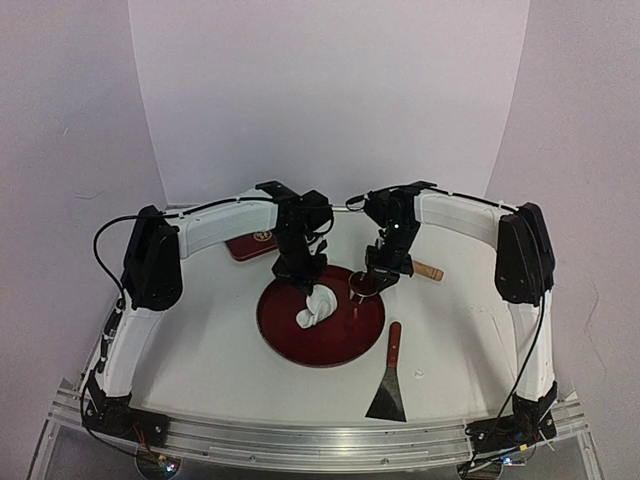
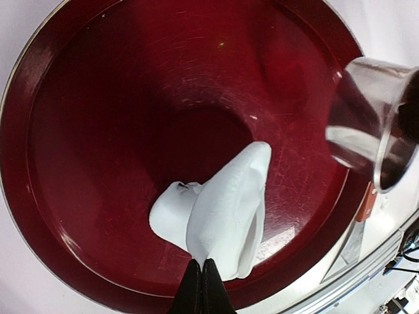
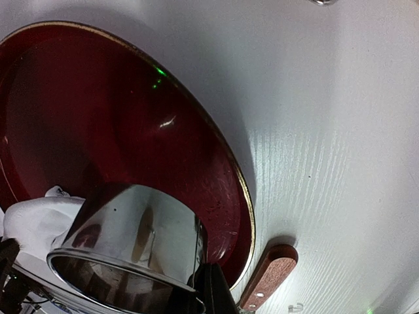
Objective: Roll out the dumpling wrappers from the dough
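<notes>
A crumpled white scrap of dough (image 1: 318, 306) hangs over the round red tray (image 1: 290, 335). My left gripper (image 1: 304, 283) is shut on its upper edge and holds it up; in the left wrist view the folded sheet of dough (image 2: 222, 209) hangs from the pinched black fingertips (image 2: 200, 288). My right gripper (image 1: 372, 282) is shut on the wall of the shiny metal ring cutter (image 1: 362, 288), held just above the tray's right side, right of the dough. The cutter (image 3: 131, 245) fills the lower left of the right wrist view. No round wrapper shows.
A scraper with a red-brown handle (image 1: 390, 380) lies on the table right of the tray. A wooden rolling-pin end (image 1: 428, 270) sticks out behind the right gripper. A flat dark red board (image 1: 255, 244) lies at the back left.
</notes>
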